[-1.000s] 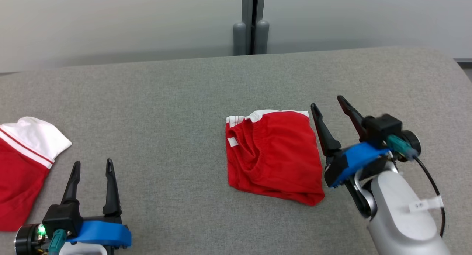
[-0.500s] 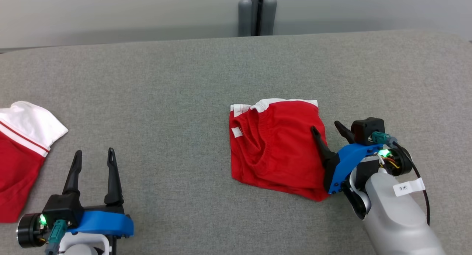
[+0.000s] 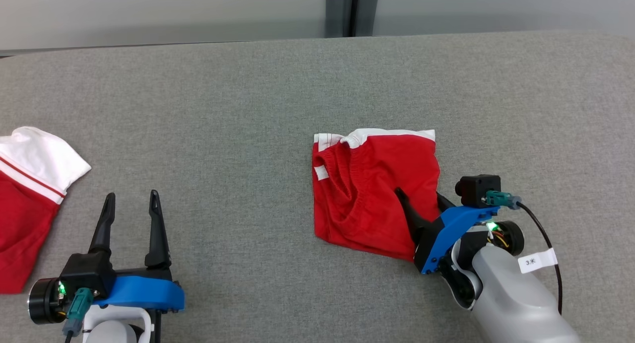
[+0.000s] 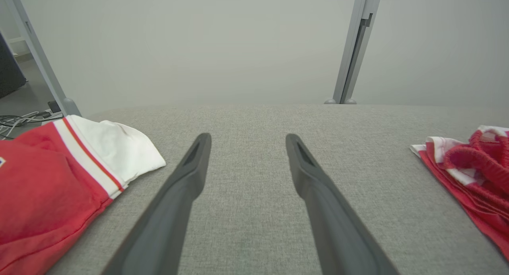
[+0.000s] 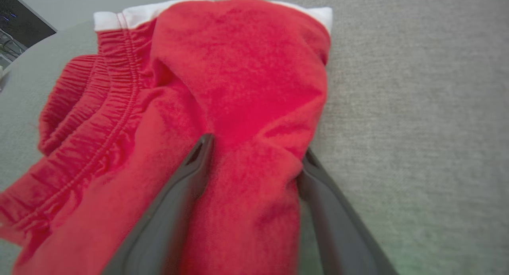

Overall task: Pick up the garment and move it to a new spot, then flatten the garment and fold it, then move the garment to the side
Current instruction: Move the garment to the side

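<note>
We judge that the grasp is in hand: our right gripper (image 3: 418,194), jaws apart, straddles the near right edge of the red shorts (image 3: 367,184) lying right of centre on the grey table (image 3: 223,109), so next we must close on the cloth.

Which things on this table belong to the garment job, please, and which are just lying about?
In the job: red shorts, with the open right gripper astride their right edge.
Lying about: red and white garment at the left of the table; the open left gripper beside it, holding nothing.
</note>
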Available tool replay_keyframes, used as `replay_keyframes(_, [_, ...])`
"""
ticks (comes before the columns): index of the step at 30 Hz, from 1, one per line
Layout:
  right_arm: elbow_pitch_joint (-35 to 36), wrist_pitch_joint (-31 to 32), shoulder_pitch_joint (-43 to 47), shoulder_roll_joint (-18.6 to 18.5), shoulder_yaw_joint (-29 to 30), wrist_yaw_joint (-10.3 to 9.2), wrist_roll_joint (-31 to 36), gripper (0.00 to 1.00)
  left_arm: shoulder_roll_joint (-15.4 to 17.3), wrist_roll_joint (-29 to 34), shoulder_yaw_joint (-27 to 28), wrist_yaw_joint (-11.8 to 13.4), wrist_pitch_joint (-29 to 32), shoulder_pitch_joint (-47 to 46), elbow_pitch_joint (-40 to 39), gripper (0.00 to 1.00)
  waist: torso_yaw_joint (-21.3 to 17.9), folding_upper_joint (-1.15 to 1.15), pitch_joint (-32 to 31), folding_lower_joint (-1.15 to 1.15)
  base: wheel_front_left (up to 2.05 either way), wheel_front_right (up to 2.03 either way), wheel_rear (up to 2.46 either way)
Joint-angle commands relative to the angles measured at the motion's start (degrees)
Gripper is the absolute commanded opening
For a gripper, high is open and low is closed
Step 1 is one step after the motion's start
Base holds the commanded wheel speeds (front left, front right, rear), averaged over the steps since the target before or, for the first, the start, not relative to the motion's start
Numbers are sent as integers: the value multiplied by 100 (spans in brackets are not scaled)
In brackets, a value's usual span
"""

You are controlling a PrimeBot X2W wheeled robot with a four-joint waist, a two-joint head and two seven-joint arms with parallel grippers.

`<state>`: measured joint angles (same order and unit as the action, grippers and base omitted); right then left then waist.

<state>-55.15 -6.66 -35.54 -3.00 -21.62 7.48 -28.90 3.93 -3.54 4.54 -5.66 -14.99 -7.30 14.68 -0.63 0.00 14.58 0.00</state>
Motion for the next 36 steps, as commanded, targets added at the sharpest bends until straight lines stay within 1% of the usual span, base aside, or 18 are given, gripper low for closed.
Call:
replay_keyframes(1, [-148,39,-6,17,-93,3,-100,68,7,-12,-18,-16,-29,-88,8,100,-2,0,9,0,0,0,0])
replay_keyframes(2, [-201,29,-22,18,-140,3,-159,45,5,-9,-25,-20,-28,-99,17,100,0,0,18,0,0,0,0])
replay_keyframes(3, [-271,33,-45,22,-195,3,-207,9,2,-10,-32,-24,-29,-113,23,100,2,0,25,0,0,0,0])
replay_keyframes(4, [-349,34,-66,26,-243,3,-244,0,-1,-14,-36,-28,-29,-131,38,100,4,0,34,0,0,0,0])
replay_keyframes(7, [-518,-244,-247,14,-299,0,-210,0,-7,-23,-52,-35,-29,-147,73,100,7,0,52,0,0,0,0])
replay_keyframes(11, [-743,-639,-656,-169,-419,-1,257,0,-15,-32,-55,-49,-28,-187,-36,100,-4,0,80,0,0,0,0])
replay_keyframes(14, [-792,-744,-917,-306,-579,0,595,0,-13,-32,-47,-72,-28,-251,-183,100,-18,0,156,0,0,0,0])
replay_keyframes(16, [-785,-786,-1145,-478,-672,0,825,0,-15,-31,-56,-80,-28,-299,-313,100,-33,0,248,0,0,0,0])
replay_keyframes(19, [-745,-808,-1459,-662,-784,0,1045,0,-18,-24,-58,-90,-24,-397,-510,100,-108,0,448,0,0,0,0])
replay_keyframes(20, [-745,-808,-1459,-662,-784,0,1045,0,-18,-24,-58,-90,-24,-397,-510,100,-108,0,448,0,0,0,0])
replay_keyframes(21, [-707,-818,-1711,-830,-852,0,1137,0,1,16,-74,-99,-23,-460,-671,100,-187,0,627,0,0,0,0])
replay_keyframes(24, [-644,-822,-2103,-1147,-903,0,1222,0,44,40,-74,-108,-23,-603,-907,100,-356,0,940,0,0,0,0])
replay_keyframes(26, [-597,-810,-2363,-1321,-975,1,1274,0,92,58,-58,-111,-23,-706,-1082,100,-514,0,1148,0,0,0,0])
replay_keyframes(27, [-597,-810,-2363,-1321,-975,1,1274,0,92,58,-58,-111,-23,-706,-1082,100,-514,0,1148,0,0,0,0])
replay_keyframes(28, [-557,-789,-2629,-1479,-1028,1,1280,0,171,110,-54,-116,-23,-797,-1230,100,-711,0,1336,0,0,0,0])
replay_keyframes(31, [-534,-740,-2946,-1635,-1060,1,1174,0,358,173,-43,-127,-23,-894,-1401,100,-1053,0,1599,0,0,0,0])
replay_keyframes(32, [-534,-740,-2946,-1635,-1060,1,1174,0,358,173,-43,-127,-23,-894,-1401,100,-1053,0,1599,0,0,0,0])
replay_keyframes(36, [-511,-743,-3299,-1836,-1037,1,1026,0,561,265,-85,-129,10,-1021,-1652,100,-1412,0,1931,0,0,0,0])
